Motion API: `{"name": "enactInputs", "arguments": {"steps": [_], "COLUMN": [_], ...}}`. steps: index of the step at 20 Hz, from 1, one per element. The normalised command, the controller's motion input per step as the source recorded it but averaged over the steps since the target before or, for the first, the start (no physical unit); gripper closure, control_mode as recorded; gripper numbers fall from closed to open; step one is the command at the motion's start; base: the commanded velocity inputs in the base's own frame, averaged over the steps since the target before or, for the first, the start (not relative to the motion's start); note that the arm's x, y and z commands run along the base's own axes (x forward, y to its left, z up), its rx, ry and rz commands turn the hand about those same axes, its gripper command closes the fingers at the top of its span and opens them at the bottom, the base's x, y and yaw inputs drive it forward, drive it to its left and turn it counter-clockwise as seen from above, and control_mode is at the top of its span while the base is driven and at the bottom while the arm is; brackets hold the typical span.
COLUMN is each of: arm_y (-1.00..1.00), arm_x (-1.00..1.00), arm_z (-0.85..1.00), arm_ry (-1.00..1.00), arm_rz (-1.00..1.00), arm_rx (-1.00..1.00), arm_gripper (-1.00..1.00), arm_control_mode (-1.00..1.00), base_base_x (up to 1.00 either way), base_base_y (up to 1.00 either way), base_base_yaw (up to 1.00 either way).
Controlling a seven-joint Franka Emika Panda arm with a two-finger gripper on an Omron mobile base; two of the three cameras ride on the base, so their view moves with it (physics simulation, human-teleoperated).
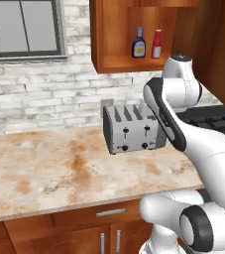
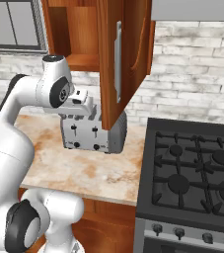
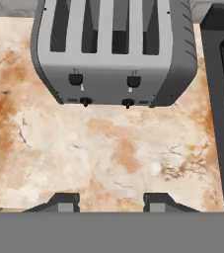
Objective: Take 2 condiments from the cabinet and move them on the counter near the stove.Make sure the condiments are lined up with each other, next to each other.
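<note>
Gripper (image 3: 111, 200) points down at the marble counter (image 3: 84, 153), fingers spread and empty. Beyond it stands the four-slot toaster (image 3: 113, 54), with the stove (image 2: 197, 173) alongside. Both condiments stand upright in the cabinet (image 1: 111, 63): dark bottle (image 1: 139, 43) just beside red bottle (image 1: 156, 44), well above the fingers.

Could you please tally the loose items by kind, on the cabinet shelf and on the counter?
Condiment bottles on the cabinet shelf: 2, a dark bottle and a red bottle
Toasters on the counter: 1, the silver toaster
Total: 3
</note>
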Motion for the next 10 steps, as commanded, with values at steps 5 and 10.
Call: {"name": "enactInputs", "arguments": {"steps": [5, 10], "arm_y": [0.0, 0.0], "arm_x": [-0.43, -0.22], "arm_z": [0.02, 0.31], "arm_ry": [-0.19, -0.73], "arm_rz": [-0.05, -0.19], "arm_rx": [-0.01, -0.05], "arm_gripper": [-1.0, -1.0], "arm_control_mode": [-1.0, -1.0], "base_base_x": [0.0, 0.0], "base_base_y": [0.0, 0.0], "base_base_yaw": [0.0, 0.0]}}
